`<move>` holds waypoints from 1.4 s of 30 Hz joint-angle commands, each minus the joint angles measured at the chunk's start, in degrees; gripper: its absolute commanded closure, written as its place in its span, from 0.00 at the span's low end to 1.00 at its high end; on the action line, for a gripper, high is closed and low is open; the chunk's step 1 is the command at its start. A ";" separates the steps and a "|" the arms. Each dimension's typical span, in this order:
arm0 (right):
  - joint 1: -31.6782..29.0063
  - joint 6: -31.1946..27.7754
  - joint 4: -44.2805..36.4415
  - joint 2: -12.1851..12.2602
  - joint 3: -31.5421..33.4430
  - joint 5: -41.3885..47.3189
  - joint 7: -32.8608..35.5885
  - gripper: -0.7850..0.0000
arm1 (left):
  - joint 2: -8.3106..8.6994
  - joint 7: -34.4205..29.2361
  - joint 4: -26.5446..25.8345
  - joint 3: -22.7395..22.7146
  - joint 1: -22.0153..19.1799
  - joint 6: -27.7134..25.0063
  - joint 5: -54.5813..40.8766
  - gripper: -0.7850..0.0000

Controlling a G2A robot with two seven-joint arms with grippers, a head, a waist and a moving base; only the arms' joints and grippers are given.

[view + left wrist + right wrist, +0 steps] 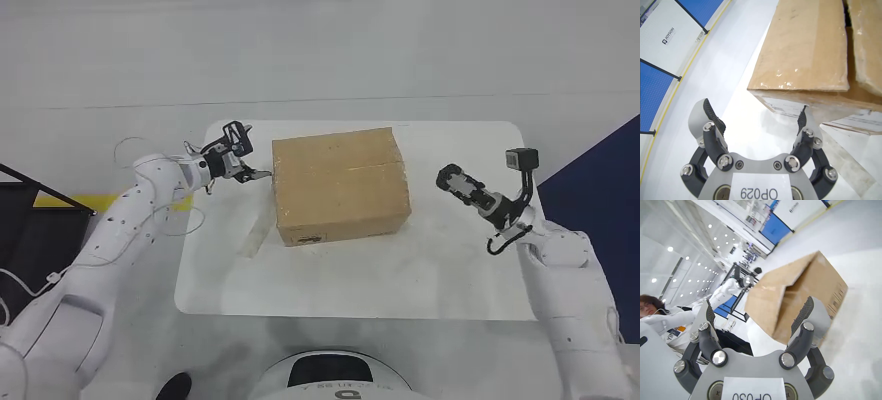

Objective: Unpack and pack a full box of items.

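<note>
Evidently the box (340,187) sits closed at the middle of the table (330,285). The left gripper (755,106) and right gripper (452,180) flank it, spread and empty. Stiff cardboard, probably heavy when full; take each flap at the centre seam.

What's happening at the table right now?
The cardboard box sits on the white table with its top flaps folded down. The left gripper is open, close beside one end of the box, not gripping it. The right gripper is open too, off the opposite end, clear of the box.
</note>
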 commanded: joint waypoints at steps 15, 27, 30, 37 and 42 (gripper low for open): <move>19.27 22.33 9.69 -3.11 -19.98 -17.82 -7.39 0.00 | 3.09 4.80 -6.52 -7.84 13.65 5.89 -2.53 0.00; 21.28 20.37 12.31 -3.17 -20.26 -17.53 -6.03 0.00 | 1.66 6.79 -9.09 -4.68 16.57 5.90 -4.51 0.00; 21.28 20.37 12.31 -3.17 -20.26 -17.53 -6.03 0.00 | 0.83 7.16 -8.53 -3.27 15.76 7.20 -4.71 0.00; 21.28 20.37 12.31 -3.17 -20.26 -17.53 -6.03 0.00 | -1.88 6.36 -5.65 -0.34 12.43 15.51 -6.52 0.00; 21.28 20.37 12.31 -3.17 -20.26 -17.53 -6.03 0.00 | -2.49 7.67 -5.92 -0.81 12.71 22.31 -5.68 0.00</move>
